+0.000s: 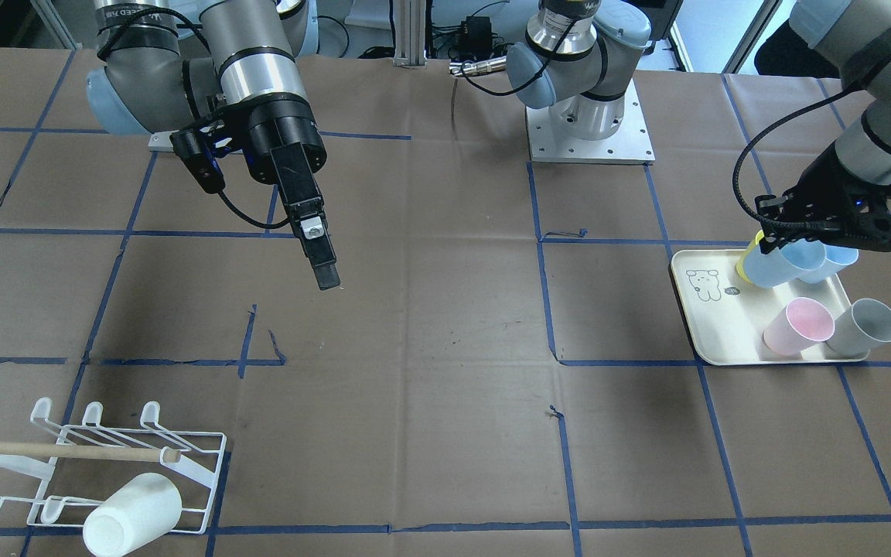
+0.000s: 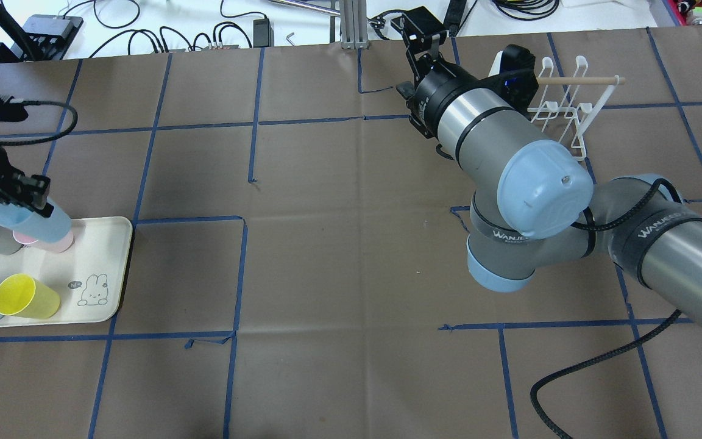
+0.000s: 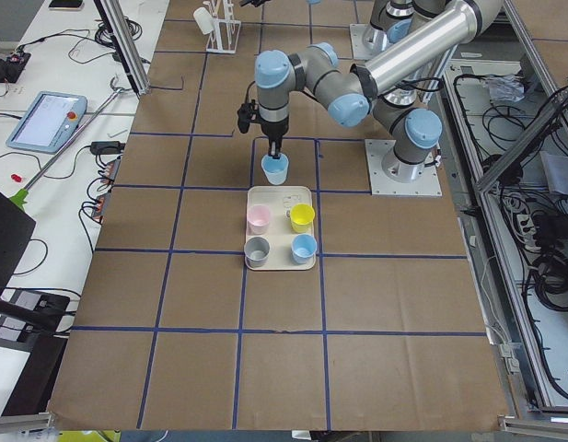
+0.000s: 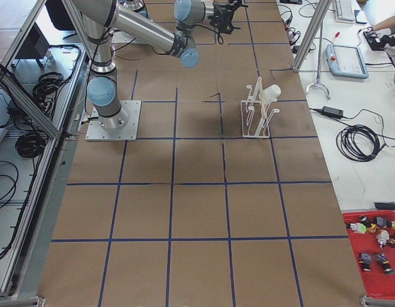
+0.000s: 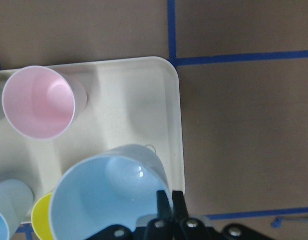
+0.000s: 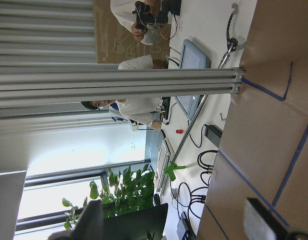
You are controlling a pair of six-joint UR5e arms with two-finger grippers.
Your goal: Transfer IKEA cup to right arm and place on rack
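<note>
Pinches cup (image 5: pixel 106 200) by rim in left gripper (image 5: pixel 171 199) over tray (image 5: pixel 129 100) edge, leaving body free for handover; holds right gripper (image 1: pixel 326 275) wide, empty.

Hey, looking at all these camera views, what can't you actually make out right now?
Overhead: the right arm hides part of the rack and nearly all of the white cup on it.
Front view: the held blue cup covers most of the yellow cup.
Right wrist view: the right gripper is blurred and cut off by the bottom edge.
Right side view: the left gripper can't be made out.
</note>
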